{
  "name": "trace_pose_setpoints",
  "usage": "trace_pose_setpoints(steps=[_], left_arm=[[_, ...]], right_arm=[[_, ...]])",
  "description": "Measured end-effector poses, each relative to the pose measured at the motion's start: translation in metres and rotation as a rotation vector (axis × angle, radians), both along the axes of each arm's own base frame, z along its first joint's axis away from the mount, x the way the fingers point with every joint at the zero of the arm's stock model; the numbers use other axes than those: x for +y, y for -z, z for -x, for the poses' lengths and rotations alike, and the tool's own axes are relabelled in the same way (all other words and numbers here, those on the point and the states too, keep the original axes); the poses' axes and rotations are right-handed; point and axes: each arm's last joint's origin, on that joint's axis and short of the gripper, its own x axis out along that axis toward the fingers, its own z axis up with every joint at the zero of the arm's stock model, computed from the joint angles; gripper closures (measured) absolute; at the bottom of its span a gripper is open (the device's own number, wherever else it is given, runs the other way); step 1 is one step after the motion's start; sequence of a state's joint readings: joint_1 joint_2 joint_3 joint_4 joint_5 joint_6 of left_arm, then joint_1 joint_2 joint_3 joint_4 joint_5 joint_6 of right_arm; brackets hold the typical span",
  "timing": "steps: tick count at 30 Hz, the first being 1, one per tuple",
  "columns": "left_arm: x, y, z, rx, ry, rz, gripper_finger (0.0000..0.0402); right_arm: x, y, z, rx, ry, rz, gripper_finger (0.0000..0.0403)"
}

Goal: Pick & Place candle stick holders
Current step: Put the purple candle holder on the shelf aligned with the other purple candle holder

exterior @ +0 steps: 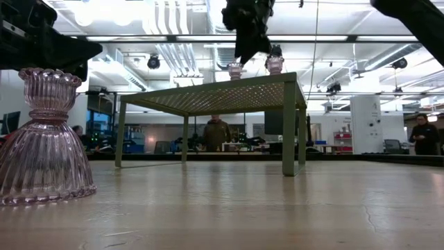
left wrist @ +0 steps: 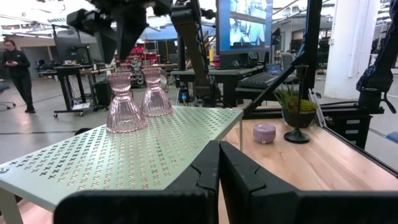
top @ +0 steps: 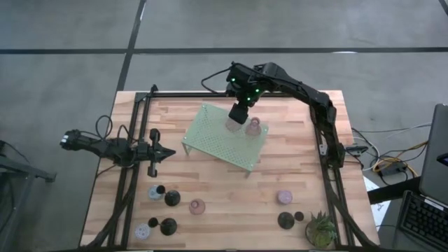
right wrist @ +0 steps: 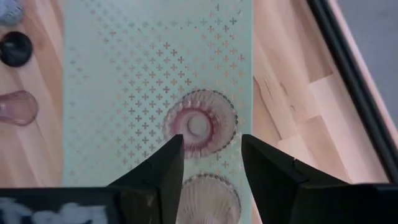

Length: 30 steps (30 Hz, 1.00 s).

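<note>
Two pinkish glass candle stick holders (right wrist: 199,124) (right wrist: 208,199) stand upright on their wide bases on the pale green perforated stand (top: 210,133). They also show in the left wrist view (left wrist: 124,102) (left wrist: 155,93). My right gripper (right wrist: 208,146) hangs just above them, pointing steeply down. It is open, and its fingers are clear of the glass. Several more holders, black, pink and lavender, stand on the table's near part (top: 172,198) (top: 284,198). My left gripper (top: 168,153) waits shut and level at the table's left side.
A spiky green potted plant (top: 320,229) stands at the near right corner. One pink glass holder (exterior: 43,139) stands close to the low camera. Black frame rails (top: 129,182) run along the table's left and right sides. People stand in the room beyond the table.
</note>
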<state>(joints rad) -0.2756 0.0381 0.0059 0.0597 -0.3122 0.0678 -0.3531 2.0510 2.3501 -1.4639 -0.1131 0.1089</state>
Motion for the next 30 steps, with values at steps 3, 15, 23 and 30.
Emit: trace_pose_setpoints(steps=[3, 15, 23, 30], left_arm=[[0.0, 0.0, 0.0, 0.0, 0.0, 0.0, 0.039], [0.0, 0.0, 0.0, 0.0, 0.0, 0.0, 0.039], [0.0, 0.0, 0.0, 0.0, 0.0, 0.0, 0.039], [0.0, 0.0, 0.0, 0.0, 0.0, 0.0, 0.039]], right_arm=[[0.005, -0.013, 0.009, -0.031, 0.001, 0.009, 0.0256], [0.052, -0.069, 0.05, -0.18, -0.075, 0.048, 0.0287], [0.093, -0.093, 0.071, -0.252, -0.17, 0.08, 0.0324], [0.129, -0.103, 0.086, -0.269, -0.218, 0.18, 0.0377]])
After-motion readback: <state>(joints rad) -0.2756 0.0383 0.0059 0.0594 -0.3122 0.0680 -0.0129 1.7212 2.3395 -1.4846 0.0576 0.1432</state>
